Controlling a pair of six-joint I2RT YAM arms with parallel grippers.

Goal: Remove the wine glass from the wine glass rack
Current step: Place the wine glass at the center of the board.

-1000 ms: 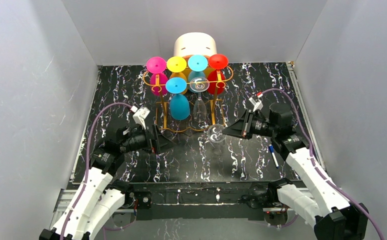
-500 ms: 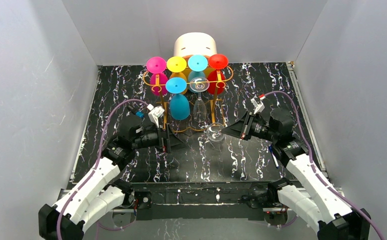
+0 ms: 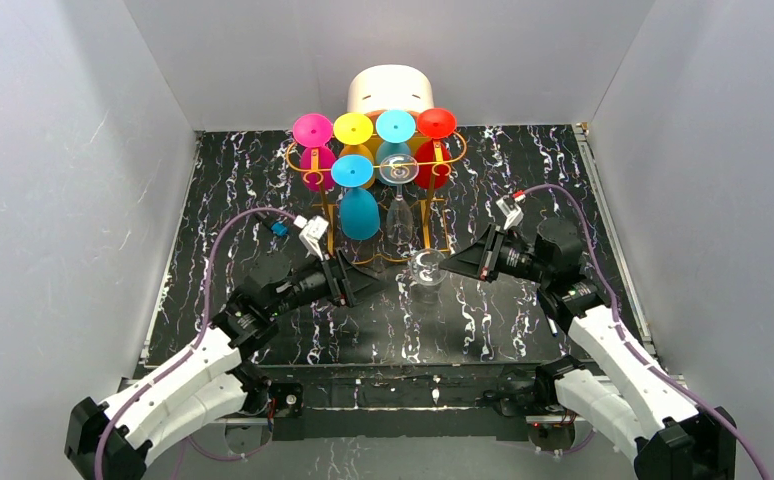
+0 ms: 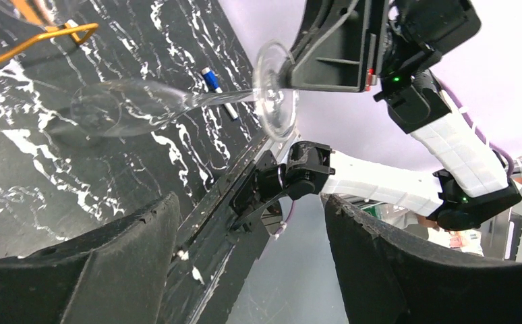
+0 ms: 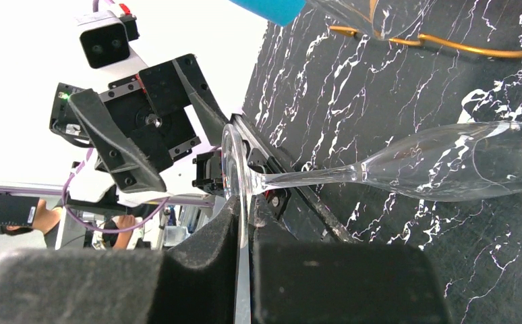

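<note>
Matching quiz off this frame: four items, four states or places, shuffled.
1. right hand
2. left hand
3. front blue wine glass
4. white round box

A. behind the wine glass rack
B. open, holding nothing
C. shut on the foot of the clear wine glass
D. hanging bowl-down on the wine glass rack

Pairs: 1-C, 2-B, 3-D, 4-A

Bright, even overhead light, soft shadows on the black white-veined marble tabletop (image 3: 483, 330), washed-out white upper left in right wrist view, lower-edge foreground blurred.
</note>
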